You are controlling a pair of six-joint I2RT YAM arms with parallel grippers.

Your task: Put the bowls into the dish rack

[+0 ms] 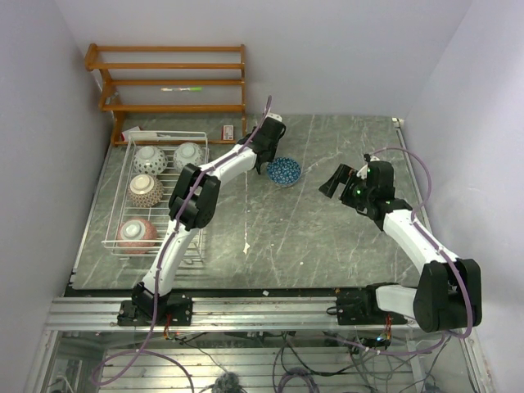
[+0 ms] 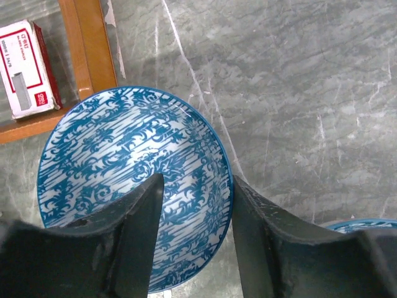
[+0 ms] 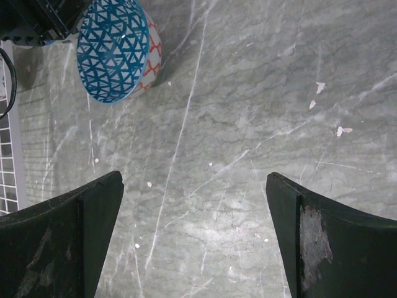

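Observation:
A blue floral bowl (image 2: 118, 161) lies under my left gripper (image 2: 197, 186). The jaws are open and straddle its right rim, with one finger over the inside and one just outside. In the top view my left gripper (image 1: 264, 162) hides this bowl. A second blue bowl (image 1: 284, 171), with a triangle pattern, sits just right of it, and its rim shows in the left wrist view (image 2: 366, 225). It looks tilted in the right wrist view (image 3: 115, 53). The white wire dish rack (image 1: 196, 136) at the left holds several bowls (image 1: 145, 190). My right gripper (image 1: 332, 182) is open, empty and above bare table (image 3: 195, 180).
An orange-brown wooden shelf (image 1: 172, 82) stands at the back left against the wall and also shows in the left wrist view (image 2: 93, 43). A small white and red box (image 1: 229, 131) lies at its foot (image 2: 28, 68). White walls close in on three sides.

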